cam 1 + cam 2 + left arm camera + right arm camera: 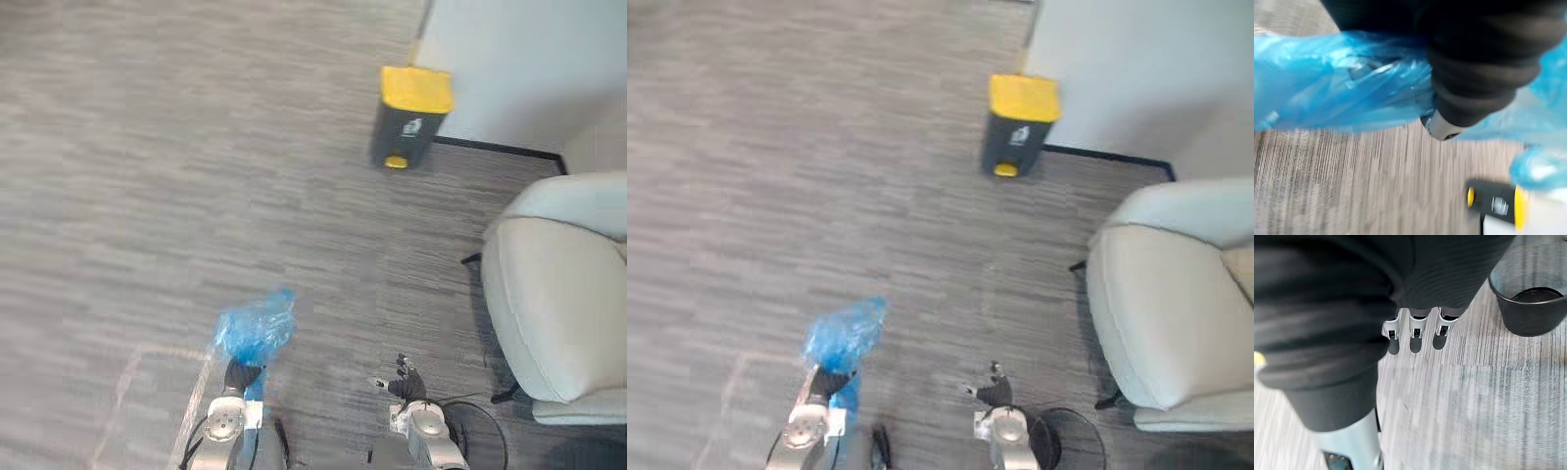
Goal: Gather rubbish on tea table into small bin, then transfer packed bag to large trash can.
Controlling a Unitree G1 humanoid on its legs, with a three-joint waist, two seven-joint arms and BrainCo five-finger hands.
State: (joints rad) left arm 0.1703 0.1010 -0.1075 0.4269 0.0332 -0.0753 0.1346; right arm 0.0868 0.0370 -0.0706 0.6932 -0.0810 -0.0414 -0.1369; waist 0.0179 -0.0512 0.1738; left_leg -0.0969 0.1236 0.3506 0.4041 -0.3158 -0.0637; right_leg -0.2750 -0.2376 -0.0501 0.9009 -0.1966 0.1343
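Note:
My left hand [238, 377] is low in the left eye view and shut on a crumpled blue plastic bag [257, 328], which bunches up above it over the grey carpet. In the left wrist view the blue bag [1337, 83] spreads around the hand's dark cover [1479, 63]. The large trash can [411, 117], dark with a yellow lid, stands far ahead by the white wall; it also appears in the left wrist view as the trash can [1496, 203]. My right hand [404, 384] hangs open and holds nothing, its fingers [1415, 338] straight.
A cream armchair [558, 294] fills the right side. A small black mesh bin [1530, 308] stands on the carpet beside my right hand, near the chair's base. Open grey carpet [196, 176] lies between me and the trash can.

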